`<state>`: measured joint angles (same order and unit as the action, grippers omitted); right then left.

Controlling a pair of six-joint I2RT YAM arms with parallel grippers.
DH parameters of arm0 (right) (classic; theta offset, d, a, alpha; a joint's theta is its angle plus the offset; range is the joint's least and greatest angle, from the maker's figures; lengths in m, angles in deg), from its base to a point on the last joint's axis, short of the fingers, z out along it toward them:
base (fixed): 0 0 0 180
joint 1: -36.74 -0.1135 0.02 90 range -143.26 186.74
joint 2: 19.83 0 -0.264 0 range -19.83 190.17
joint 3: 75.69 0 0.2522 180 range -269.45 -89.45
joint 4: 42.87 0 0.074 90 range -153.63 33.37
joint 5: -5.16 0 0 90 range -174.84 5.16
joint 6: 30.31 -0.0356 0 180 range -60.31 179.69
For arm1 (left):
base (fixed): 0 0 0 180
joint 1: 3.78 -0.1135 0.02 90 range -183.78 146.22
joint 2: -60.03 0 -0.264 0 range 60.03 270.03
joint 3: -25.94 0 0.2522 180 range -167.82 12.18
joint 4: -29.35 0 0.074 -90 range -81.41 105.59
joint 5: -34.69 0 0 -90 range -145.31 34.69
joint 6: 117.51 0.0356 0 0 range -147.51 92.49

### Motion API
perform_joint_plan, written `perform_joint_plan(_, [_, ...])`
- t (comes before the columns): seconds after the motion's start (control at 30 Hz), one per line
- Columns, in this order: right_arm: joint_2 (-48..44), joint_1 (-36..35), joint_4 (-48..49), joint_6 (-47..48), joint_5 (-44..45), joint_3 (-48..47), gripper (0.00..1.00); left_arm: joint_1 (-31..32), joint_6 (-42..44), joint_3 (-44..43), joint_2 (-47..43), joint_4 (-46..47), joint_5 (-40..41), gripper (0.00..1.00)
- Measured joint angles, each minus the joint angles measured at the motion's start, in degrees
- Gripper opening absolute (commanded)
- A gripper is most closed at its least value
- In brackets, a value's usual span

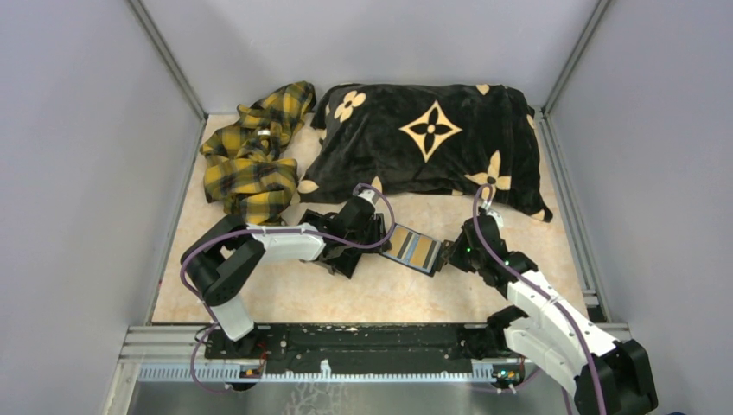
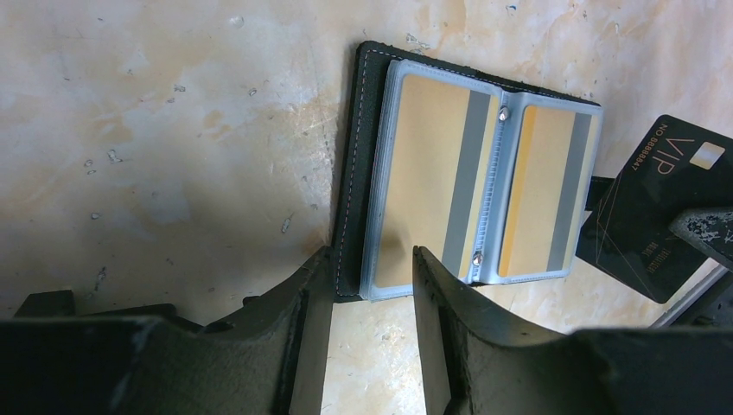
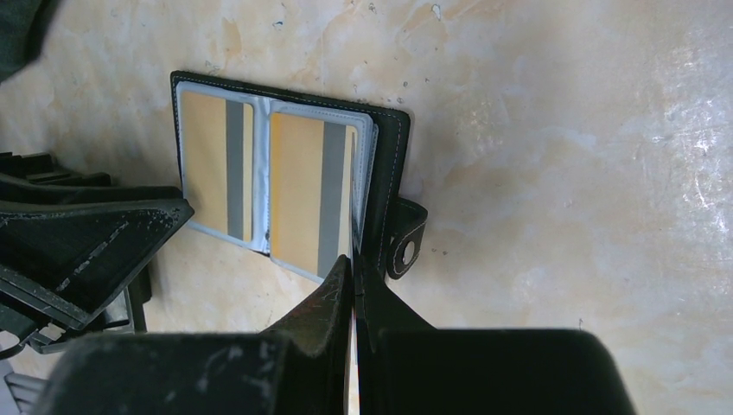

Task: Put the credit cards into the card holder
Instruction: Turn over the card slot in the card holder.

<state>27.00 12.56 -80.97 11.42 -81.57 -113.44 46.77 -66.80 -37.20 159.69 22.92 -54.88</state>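
The card holder (image 1: pixel 417 251) lies open on the beige table between my grippers; it is a black case with clear sleeves. In the left wrist view the card holder (image 2: pixel 471 181) shows two gold cards with grey stripes in its sleeves. My left gripper (image 2: pixel 372 255) is open, its fingertips straddling the holder's near left corner. My right gripper (image 3: pixel 354 264) is shut on a thin black credit card, seen edge-on at the holder's (image 3: pixel 285 181) right edge. In the left wrist view that card (image 2: pixel 661 203) reads "VIP" and is tilted beside the holder's right side.
A black pillow with beige flower marks (image 1: pixel 428 143) lies along the back. A yellow plaid cloth (image 1: pixel 251 151) is bunched at the back left. Grey walls close in both sides. A black rail (image 1: pixel 363 341) runs along the near edge.
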Motion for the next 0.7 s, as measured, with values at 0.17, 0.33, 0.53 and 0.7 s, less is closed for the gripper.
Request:
perform_joint_plan(0.17, [-0.5,0.0,-0.2,-0.1,-0.1,0.0,0.00,0.0,0.0,0.0,0.0,0.0,0.0,0.45])
perform_joint_plan(0.33, [-1.1,0.0,-0.6,-0.5,-0.2,0.0,0.00,0.2,0.0,0.0,0.0,0.0,0.0,0.44])
perform_joint_plan(0.53, [-1.5,0.0,-0.6,-0.9,-0.4,0.0,0.00,0.2,0.0,0.0,0.0,0.0,0.0,0.44])
perform_joint_plan(0.7, [-1.5,0.0,-0.6,-0.9,-0.4,0.1,0.00,0.2,0.0,0.0,0.0,0.0,0.0,0.44])
